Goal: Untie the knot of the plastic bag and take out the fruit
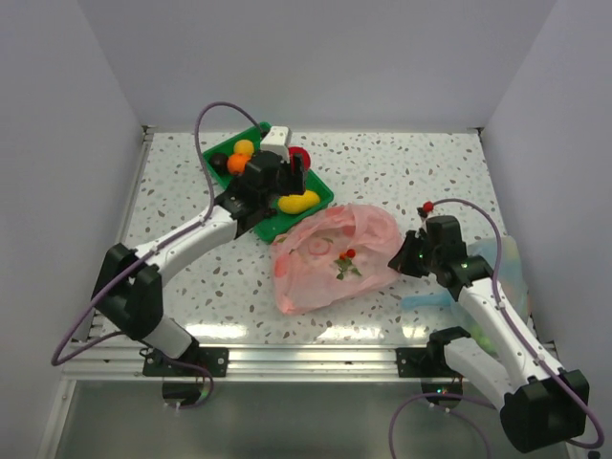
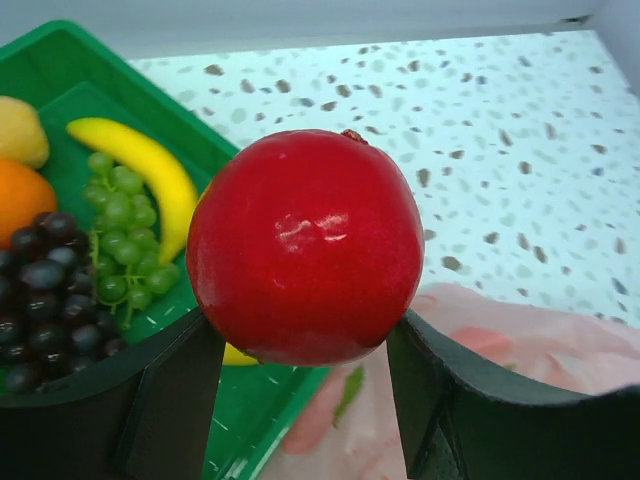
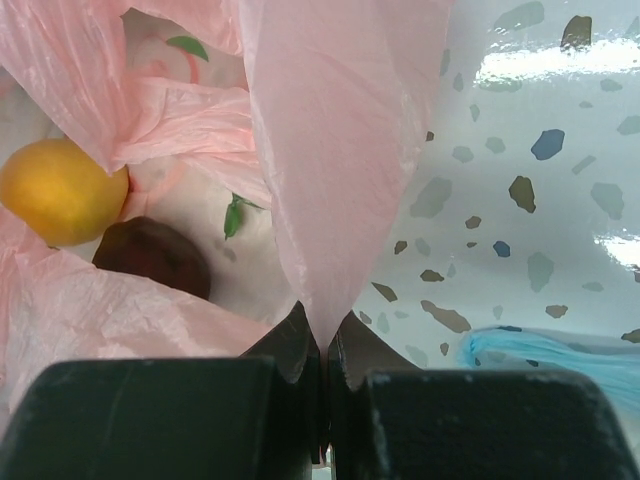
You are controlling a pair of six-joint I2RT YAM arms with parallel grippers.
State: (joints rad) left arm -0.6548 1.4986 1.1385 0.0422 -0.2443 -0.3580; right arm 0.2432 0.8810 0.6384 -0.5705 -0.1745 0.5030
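Pinching the plastic bag (image 1: 325, 258), sprawling on the speckled table (image 1: 402, 163) just beside the green tray (image 1: 273, 222), with the right gripper (image 3: 325, 335) clamped tight on a fold. Holding the red apple (image 2: 305, 245) in the left gripper (image 2: 305, 345), jaws spread wide, over the tray's edge. Lying side by side inside the bag: a yellow-orange fruit (image 3: 60, 190) and a dark red one (image 3: 150, 255).

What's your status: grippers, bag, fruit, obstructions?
Left gripper shut on red apple near green tray. Right gripper pinching pink bag rim. Yellow fruit, dark fruit inside. Nothing blocking.

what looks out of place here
Nothing stands out: the red apple sits squarely in the left end effector beside the green tray, and the right end effector pinches a fold of the pink bag.
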